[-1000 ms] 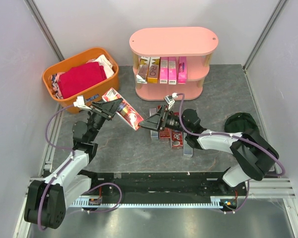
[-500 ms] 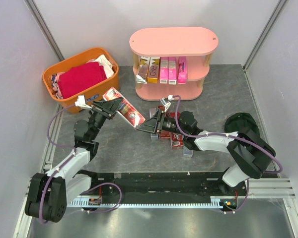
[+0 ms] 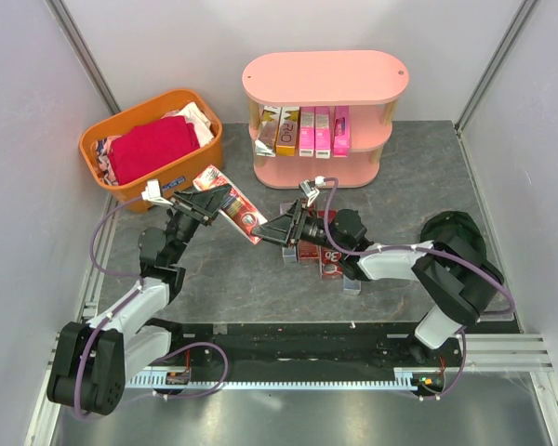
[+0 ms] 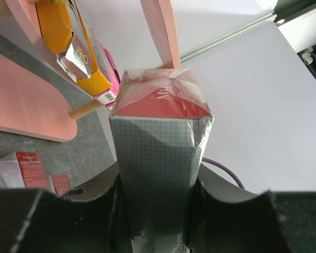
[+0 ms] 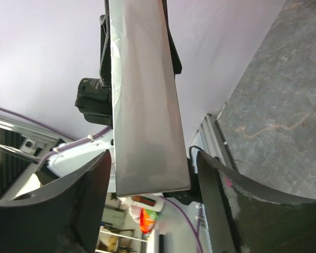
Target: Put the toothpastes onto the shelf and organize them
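My left gripper (image 3: 205, 200) is shut on a dark red toothpaste carton (image 3: 231, 210), holding it in the air between the basket and the pink shelf (image 3: 325, 79). In the left wrist view the carton (image 4: 158, 153) sits tight between the jaws of the left gripper (image 4: 155, 211). My right gripper (image 3: 277, 229) is open at the carton's other end. In the right wrist view the silver side of the carton (image 5: 142, 105) lies between the fingers (image 5: 89, 200), with a gap on each side. Several toothpastes (image 3: 302, 130) stand on the shelf's middle tier. More cartons (image 3: 318, 249) lie on the table.
An orange basket (image 3: 121, 172) holding a red cloth (image 3: 153, 147) stands at the back left. The loose cartons lie under the right forearm, in front of the shelf's bottom tier (image 4: 26, 100). White walls close in the table on three sides.
My right gripper has moved slightly left, so the carton's free end now lies between its fingers, which stand narrower than before. The left gripper has kept its hold, almost still.
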Controlling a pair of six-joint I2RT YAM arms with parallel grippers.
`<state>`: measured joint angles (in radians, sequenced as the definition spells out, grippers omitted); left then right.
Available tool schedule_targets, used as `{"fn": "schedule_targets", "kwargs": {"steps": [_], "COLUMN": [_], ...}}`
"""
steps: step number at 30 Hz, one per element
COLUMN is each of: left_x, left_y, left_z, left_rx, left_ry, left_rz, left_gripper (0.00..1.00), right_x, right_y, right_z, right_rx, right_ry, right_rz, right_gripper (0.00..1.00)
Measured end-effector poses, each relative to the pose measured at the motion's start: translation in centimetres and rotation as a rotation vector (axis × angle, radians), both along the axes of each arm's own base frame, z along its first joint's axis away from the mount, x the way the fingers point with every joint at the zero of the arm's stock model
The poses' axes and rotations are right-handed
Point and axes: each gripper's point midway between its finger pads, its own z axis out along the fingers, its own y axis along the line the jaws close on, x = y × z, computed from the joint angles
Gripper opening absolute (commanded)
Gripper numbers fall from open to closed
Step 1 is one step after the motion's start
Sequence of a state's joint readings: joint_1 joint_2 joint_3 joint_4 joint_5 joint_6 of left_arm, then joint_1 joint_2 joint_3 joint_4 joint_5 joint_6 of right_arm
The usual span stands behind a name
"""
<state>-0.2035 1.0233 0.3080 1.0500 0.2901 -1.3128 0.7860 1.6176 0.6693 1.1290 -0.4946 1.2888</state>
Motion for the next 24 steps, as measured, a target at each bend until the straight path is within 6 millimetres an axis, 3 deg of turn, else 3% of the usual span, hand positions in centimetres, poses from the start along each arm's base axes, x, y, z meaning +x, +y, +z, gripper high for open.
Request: {"fn": "schedule_targets", "kwargs": {"steps": [1,2,5,6,8,9,10,11,16,24], "left_x": [0.0,0.0,0.0,0.0,0.1,0.1,0.1,0.1,0.6,1.7], "left_y": [0.0,0.0,0.0,0.0,0.0,0.0,0.0,-0.1,-0.4,-0.6], "left_z": [0.0,0.0,-0.1,-0.1,-0.1,-0.2,-0.2,-0.3,-0.8,-0.4], "left_rx": [0.000,0.000,-0.002,-0.004,-0.005,-0.005,-0.004,-0.003,0.039,0.235], "left_ry": [0.001,0.000,0.005,0.006,0.006,0.007,0.009,0.011,0.047,0.109], "left_rz": [0.000,0.000,-0.002,-0.003,-0.002,-0.003,-0.004,-0.005,-0.014,0.016], "left_gripper": [0.35,0.35,0.39,0.42,0.59,0.71,0.92,0.99,1.00,1.00], "right_x": [0.1,0.2,0.2,0.2,0.2,0.2,0.2,0.2,0.8,2.7], "right_y": [0.1,0.2,0.3,0.3,0.3,0.2,0.2,0.2,-0.4,-3.1], "right_z": [0.0,-0.1,0.1,0.1,0.1,0.0,-0.1,-0.2,-0.5,-1.4], "right_rx": [0.007,0.013,0.029,0.029,0.028,0.026,0.019,0.010,-0.037,-0.093], "right_ry": [0.001,0.006,0.022,0.024,0.023,0.023,0.023,0.023,0.025,0.028], "right_rz": [0.000,0.002,0.009,0.009,0.008,0.007,0.006,0.002,-0.027,-0.110], "right_gripper": [0.54,0.39,0.22,0.22,0.19,0.18,0.17,0.16,0.10,0.05]}}
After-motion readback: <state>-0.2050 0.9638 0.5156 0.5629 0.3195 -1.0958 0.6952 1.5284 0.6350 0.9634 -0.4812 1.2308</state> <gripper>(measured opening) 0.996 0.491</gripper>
